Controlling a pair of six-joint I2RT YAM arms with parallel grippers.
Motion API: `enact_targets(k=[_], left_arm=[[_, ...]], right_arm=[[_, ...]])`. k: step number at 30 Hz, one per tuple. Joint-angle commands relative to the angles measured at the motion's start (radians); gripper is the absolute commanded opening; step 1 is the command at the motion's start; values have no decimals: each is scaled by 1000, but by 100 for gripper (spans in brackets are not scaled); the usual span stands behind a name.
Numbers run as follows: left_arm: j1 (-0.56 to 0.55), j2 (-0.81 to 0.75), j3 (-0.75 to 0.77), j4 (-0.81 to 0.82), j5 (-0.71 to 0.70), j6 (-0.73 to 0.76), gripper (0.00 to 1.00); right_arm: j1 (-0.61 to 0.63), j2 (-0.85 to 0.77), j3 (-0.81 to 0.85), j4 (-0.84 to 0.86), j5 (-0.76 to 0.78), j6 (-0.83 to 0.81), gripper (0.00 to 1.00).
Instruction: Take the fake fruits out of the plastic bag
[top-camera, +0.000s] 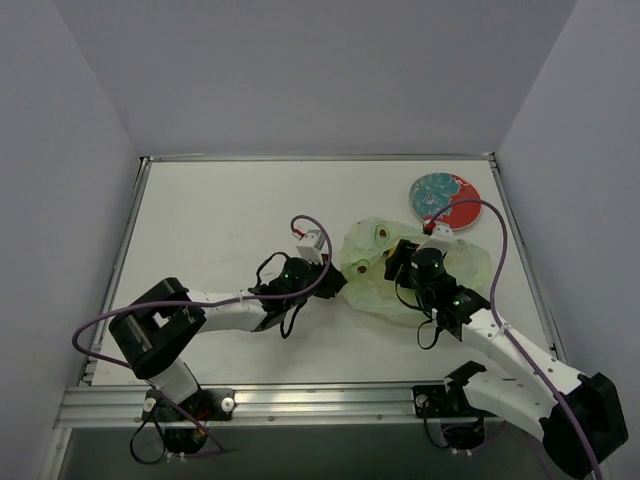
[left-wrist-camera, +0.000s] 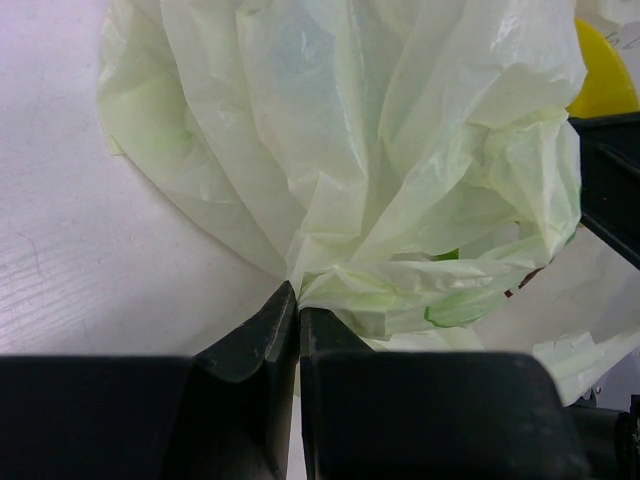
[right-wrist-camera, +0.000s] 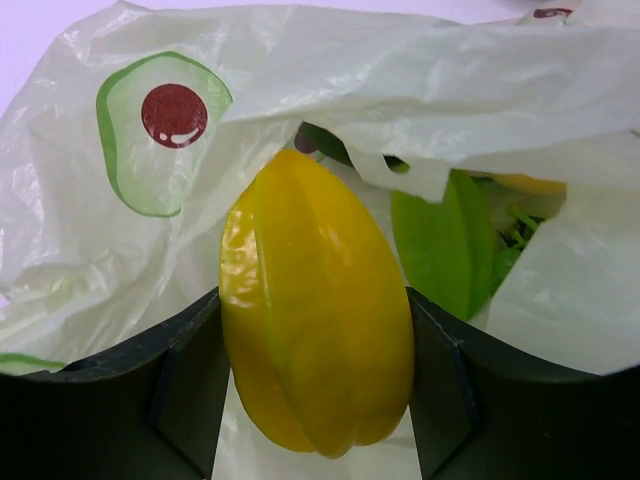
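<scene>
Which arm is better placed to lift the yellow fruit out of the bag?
Right. The right fingers grip the yellow fruit at the bag mouth; the left fingers are shut on the bag.

light: bright, even, from above | shadows: faint and soft on the worktop | glare: pale sheen along the yellow fruit, plastic bag glows translucent | focus: top view sharp; left hand dark, slightly blurred up close
</scene>
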Motion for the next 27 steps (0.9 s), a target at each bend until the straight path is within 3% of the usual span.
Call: enact_targets(k=[1, 5, 11, 17, 23, 27], left_arm=[[3, -62, 11, 35, -14, 22, 2], [6, -79, 8, 24, -28, 30, 2], [3, -48, 17, 36, -8, 19, 2], [0, -39, 17, 44, -6, 19, 2], [1, -62, 12, 33, -19, 30, 2], [1, -65, 11, 23, -32, 37, 2]], right_arm=[[20, -75, 1, -108, 9, 48, 14], [71, -173, 59, -230, -23, 78, 14], [86, -242, 258, -255, -23, 63, 15], [28, 5, 497, -179, 144, -62, 15], [-262, 285, 671, -58, 181, -143, 15], [-420, 474, 671, 54, 137, -117, 15]])
